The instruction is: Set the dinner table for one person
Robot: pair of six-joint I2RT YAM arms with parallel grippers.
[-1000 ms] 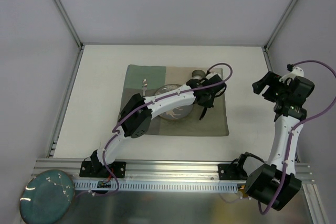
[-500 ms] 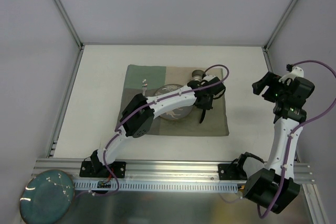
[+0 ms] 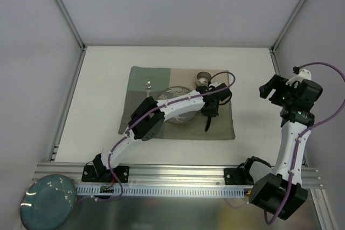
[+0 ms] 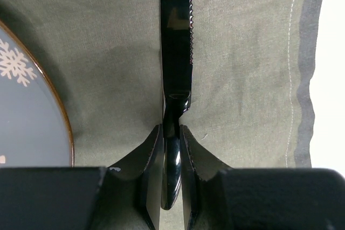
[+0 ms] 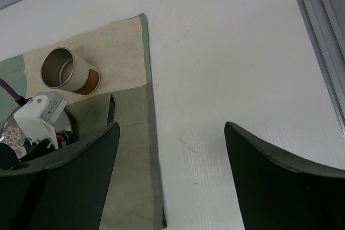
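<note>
My left hand [image 4: 171, 133] is clamped on the handle of 1 black knife [image 4: 176, 52], with the blade over the right part of the mat [image 4: 97, 47]; I cannot tell whether it touches. Knife: glossy, serrated, stiff, light, probably slippery. I judge the handle the safe hold. Table [image 3: 102, 79]: matte white, flat, rigid, aluminium-framed, lying under and around the mat, not a thing to grasp. My right hand [image 5: 171, 133] is apart and empty, over bare table right of the mat.

Table [image 3: 253, 90] rt of mat [image 3: 139, 79] bare; cup [image 5: 67, 71], plate [image 4: 27, 117], knife [image 4: 175, 52] crowd the mat.
</note>
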